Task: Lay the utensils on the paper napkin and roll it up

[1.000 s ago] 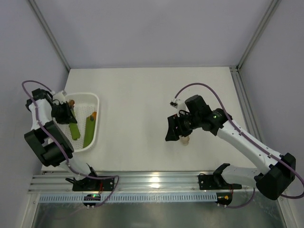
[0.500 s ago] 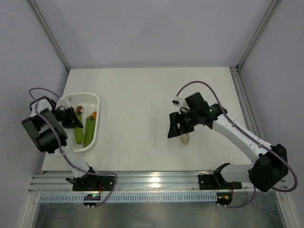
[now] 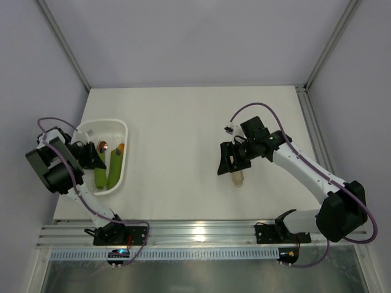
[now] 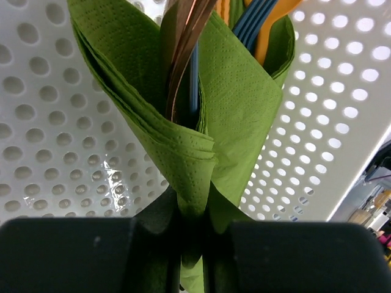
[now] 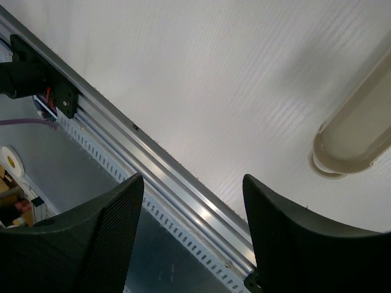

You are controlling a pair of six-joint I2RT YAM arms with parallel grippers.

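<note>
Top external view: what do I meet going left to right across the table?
Left gripper pinching the paper napkin → second green roll → white basket, its right wall → open right gripper. The beige piece by that gripper overlaps it, so left out.

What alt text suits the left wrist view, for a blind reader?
The left gripper pinches the lower end of a green napkin wrapped around copper utensils. Behind it is the white perforated basket.
</note>
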